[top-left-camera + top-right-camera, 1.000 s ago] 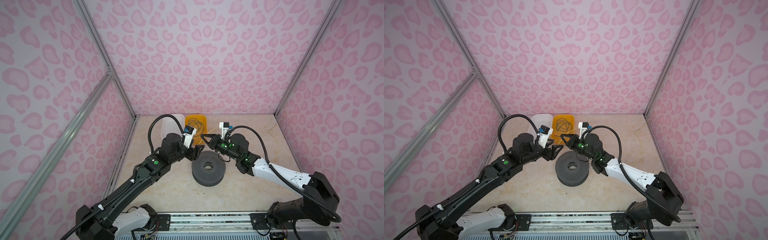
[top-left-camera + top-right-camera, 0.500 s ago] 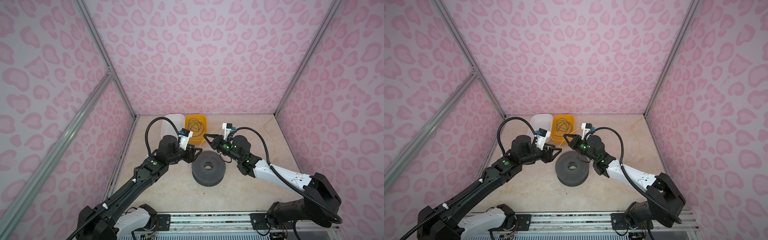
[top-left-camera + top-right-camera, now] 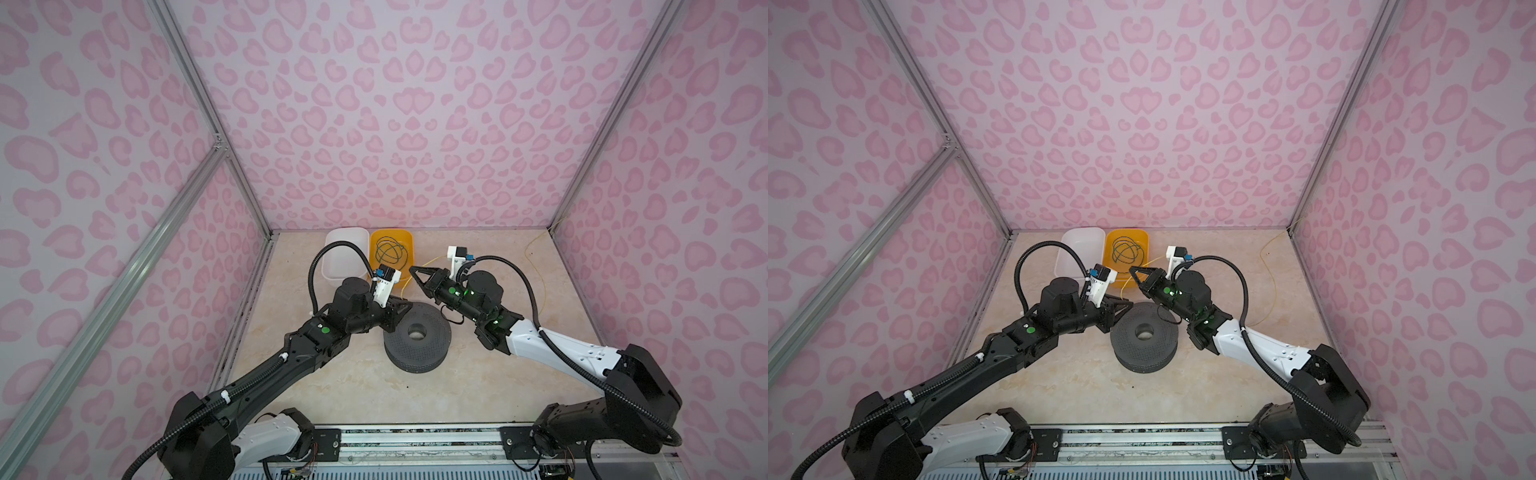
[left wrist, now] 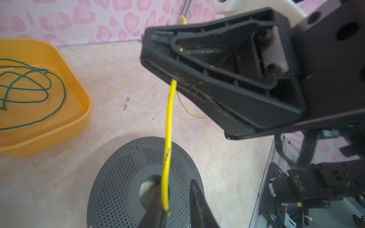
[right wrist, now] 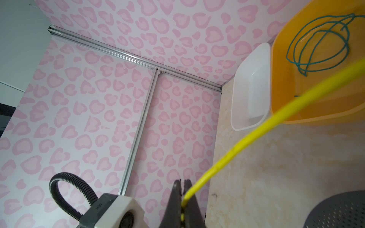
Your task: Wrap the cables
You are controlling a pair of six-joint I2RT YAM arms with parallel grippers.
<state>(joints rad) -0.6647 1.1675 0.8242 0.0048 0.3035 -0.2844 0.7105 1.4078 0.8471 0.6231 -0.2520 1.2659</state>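
Note:
The yellow cable (image 4: 168,122) hangs as a short span from my right gripper (image 4: 144,51) down to my left gripper (image 4: 173,181), above the grey perforated spool (image 4: 122,177). My right gripper (image 5: 182,182) is shut on the yellow cable (image 5: 256,130). My left gripper's jaws stand a little apart, and the cable's end lies against one finger (image 4: 156,199). In both top views the left gripper (image 3: 403,306) (image 3: 1128,306) is at the spool's far rim and the right gripper (image 3: 411,269) (image 3: 1131,269) is above it. The green cable (image 3: 390,251) (image 3: 1125,251) lies coiled in the orange bin (image 3: 409,241).
A white bin (image 3: 345,249) (image 3: 1079,249) stands left of the orange bin (image 3: 1144,239) at the back wall. The rest of the yellow cable (image 3: 544,282) (image 3: 1276,286) trails over the floor to the back right corner. The spool (image 3: 434,347) (image 3: 1129,347) sits mid-floor.
My left gripper's jaws have narrowed from wide open to a small gap around the yellow cable's end. It has sunk slightly toward the spool. The right gripper has kept its grip and barely moved.

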